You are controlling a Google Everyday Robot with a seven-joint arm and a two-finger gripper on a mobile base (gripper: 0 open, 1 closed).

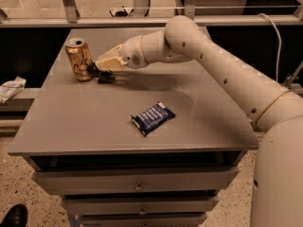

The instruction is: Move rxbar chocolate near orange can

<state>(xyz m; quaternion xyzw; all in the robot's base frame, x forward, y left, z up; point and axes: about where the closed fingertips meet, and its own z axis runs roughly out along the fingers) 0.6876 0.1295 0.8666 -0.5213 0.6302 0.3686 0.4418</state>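
Observation:
The orange can [79, 59] stands upright at the table's far left. My gripper [103, 74] is just right of the can, low over the table. It is opening to let go of the rxbar chocolate [107, 78], a small dark bar at the fingertips, which sits at or just above the tabletop a few centimetres from the can's base. The arm reaches in from the right and hides part of the bar.
A larger blue-and-white wrapped bar [152, 117] lies near the middle of the grey table [71, 126]. Drawers sit below the table's front edge. A white cloth [10, 88] lies on a ledge to the left. A dark shoe [14, 216] is on the floor.

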